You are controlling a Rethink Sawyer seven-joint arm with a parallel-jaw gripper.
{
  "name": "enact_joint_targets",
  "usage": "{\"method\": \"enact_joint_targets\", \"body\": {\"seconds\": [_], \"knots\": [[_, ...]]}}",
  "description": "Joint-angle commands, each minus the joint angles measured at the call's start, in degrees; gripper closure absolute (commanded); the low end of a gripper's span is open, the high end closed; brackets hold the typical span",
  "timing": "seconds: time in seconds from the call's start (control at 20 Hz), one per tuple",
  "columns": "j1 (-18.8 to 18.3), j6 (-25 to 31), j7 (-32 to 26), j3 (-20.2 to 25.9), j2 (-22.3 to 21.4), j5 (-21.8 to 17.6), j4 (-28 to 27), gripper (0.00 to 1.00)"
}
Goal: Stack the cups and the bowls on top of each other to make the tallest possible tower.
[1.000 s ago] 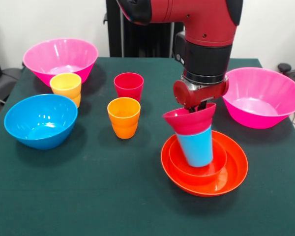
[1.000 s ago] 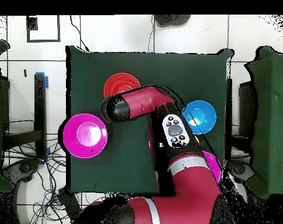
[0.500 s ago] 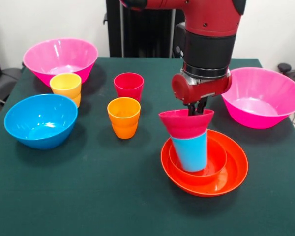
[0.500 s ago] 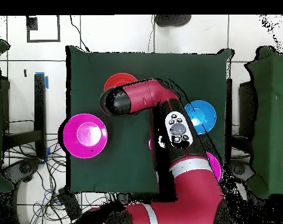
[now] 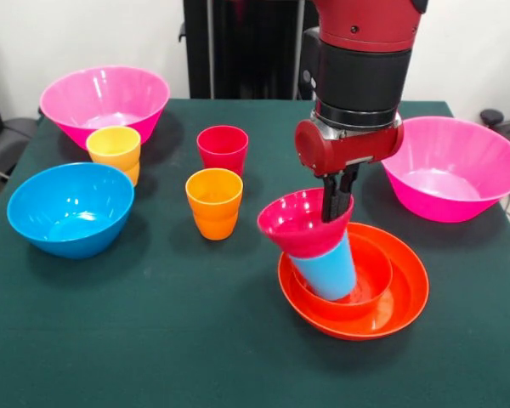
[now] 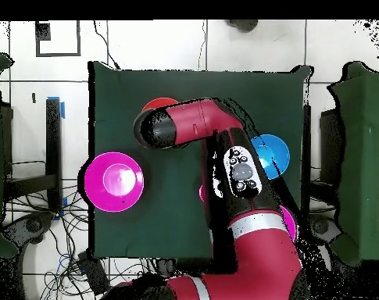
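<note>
- The front view looks slightly down across the green table [image 5: 153, 340] from close by.
- The overhead view looks straight down from high up, sharing that table [image 6: 169, 86].

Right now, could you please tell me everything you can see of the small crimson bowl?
The small crimson bowl is glossy plastic, flared and round-rimmed. It sits on top of the blue cup, tilted so its opening faces the camera and leftward. The claw reaches inside it against its far wall. The cup beneath leans too, standing in the nested orange bowls.
</note>
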Motion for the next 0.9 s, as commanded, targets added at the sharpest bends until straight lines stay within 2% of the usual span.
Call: {"method": "enact_joint_targets", "body": {"seconds": [0.05,0.4,0.9], "knots": [[0.33,6.58,-1.87,2.19,1.53,0.73,-2.73,1.00],[-0.29,5.50,-1.82,3.98,3.42,2.95,-2.43,1.00],[0.06,6.07,-1.24,3.17,4.07,4.38,-0.07,1.00]]}}
